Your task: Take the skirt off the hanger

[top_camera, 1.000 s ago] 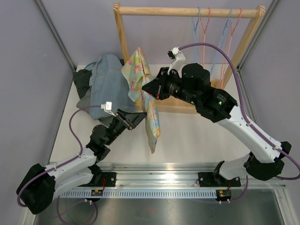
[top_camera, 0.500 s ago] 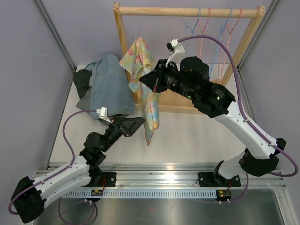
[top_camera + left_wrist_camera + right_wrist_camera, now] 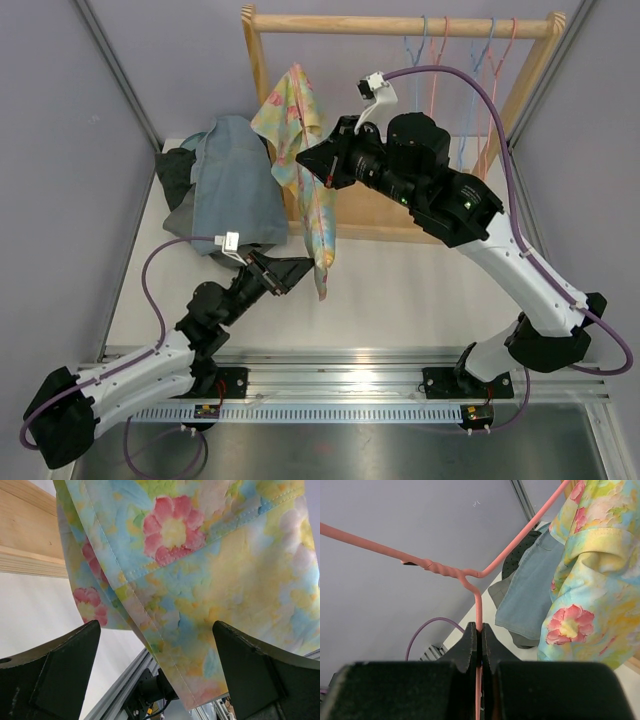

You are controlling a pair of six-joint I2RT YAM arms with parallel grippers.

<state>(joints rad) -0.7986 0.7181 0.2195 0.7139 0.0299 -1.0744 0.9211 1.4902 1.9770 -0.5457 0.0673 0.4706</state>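
Note:
The floral skirt (image 3: 300,150) hangs from a pink hanger (image 3: 479,602) held in the air in front of the wooden rack's left post. My right gripper (image 3: 305,160) is shut on the hanger's hook stem (image 3: 479,625). The skirt fills the right side of the right wrist view (image 3: 590,580). My left gripper (image 3: 300,268) is open just left of the skirt's lower part. In the left wrist view the skirt's hem (image 3: 200,595) hangs between the two spread fingers (image 3: 50,670) without touching them.
A wooden rack (image 3: 400,22) stands at the back with several empty pink and blue hangers (image 3: 465,60) at its right end. A pile of blue and dark clothes (image 3: 225,180) lies at the back left. A metal rail (image 3: 350,380) runs along the near edge.
My right gripper has lifted the hanger and skirt up. My left gripper has shifted slightly toward the near edge, beside the skirt's lower part, still open.

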